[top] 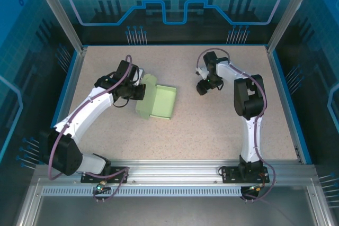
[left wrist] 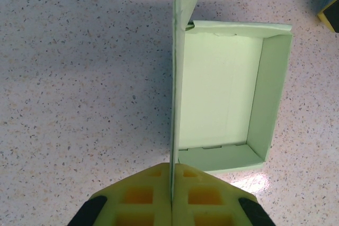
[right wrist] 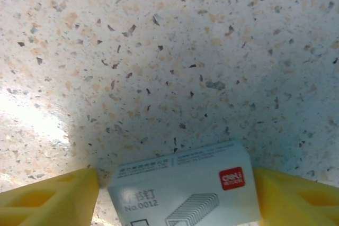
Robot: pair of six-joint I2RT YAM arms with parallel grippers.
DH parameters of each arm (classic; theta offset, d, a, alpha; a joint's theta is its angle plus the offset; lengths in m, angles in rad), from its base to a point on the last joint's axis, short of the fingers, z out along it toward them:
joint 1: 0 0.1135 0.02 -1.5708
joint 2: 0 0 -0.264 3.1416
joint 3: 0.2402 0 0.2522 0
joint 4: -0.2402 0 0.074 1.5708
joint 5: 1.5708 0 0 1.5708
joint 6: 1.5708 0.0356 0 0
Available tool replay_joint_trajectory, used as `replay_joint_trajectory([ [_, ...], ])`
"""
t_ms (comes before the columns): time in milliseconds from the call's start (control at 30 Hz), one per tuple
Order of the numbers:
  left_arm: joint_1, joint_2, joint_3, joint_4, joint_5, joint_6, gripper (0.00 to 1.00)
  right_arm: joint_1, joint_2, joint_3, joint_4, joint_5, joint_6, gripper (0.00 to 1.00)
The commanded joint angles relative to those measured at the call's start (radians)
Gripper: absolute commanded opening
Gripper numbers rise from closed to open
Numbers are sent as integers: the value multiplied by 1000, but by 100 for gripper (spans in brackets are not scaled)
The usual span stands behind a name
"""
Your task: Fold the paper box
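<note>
The left gripper (left wrist: 172,197) is pressed together on the thin upright lid of the paper box (left wrist: 222,88). The card edge runs straight out from between its two yellow pads. The open tray of the box lies on the bench (top: 212,130) just ahead of this gripper and a little to the right of the pinched lid. I think the lid is held upright so that the tray is open and does not slide on the bench.

The right gripper (right wrist: 175,199) is spread, low over the bench and well apart from the paper box. A small white staple box (right wrist: 183,183) lies between its two fingers. One finger seems to touch it, and beside the other finger I see a narrow gap, so in my judgement it is not clamped. The fingers stand on both sides probably to take this staple box.

By my count there is one paper box, with four walls raised and one lid, one staple box, and two grippers. The folding looks nearly finished; the lid is not closed yet.
</note>
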Motion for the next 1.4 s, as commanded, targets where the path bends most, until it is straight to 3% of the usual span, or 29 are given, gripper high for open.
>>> replay_joint_trajectory([
  [0, 8, 7, 21, -14, -3, 31, 2, 15, -2, 7, -35, 22, -23, 68],
  [233, 8, 13, 31, -16, 12, 30, 2, 30, -72, -46, -7, 4, 1, 56],
  [633, -2, 76, 69, -20, 32, 30, 7, 112, -416, -286, 89, -147, 127, 53],
  [833, -14, 107, 92, -4, 46, 24, 16, 190, -525, -357, 123, -182, 156, 52],
  [1033, -15, 134, 103, 19, 84, 21, 27, 279, -552, -383, 172, -191, 156, 51],
  [1367, -14, 87, 87, 54, 81, 13, 43, 440, -470, -388, 298, -172, 126, 51],
])
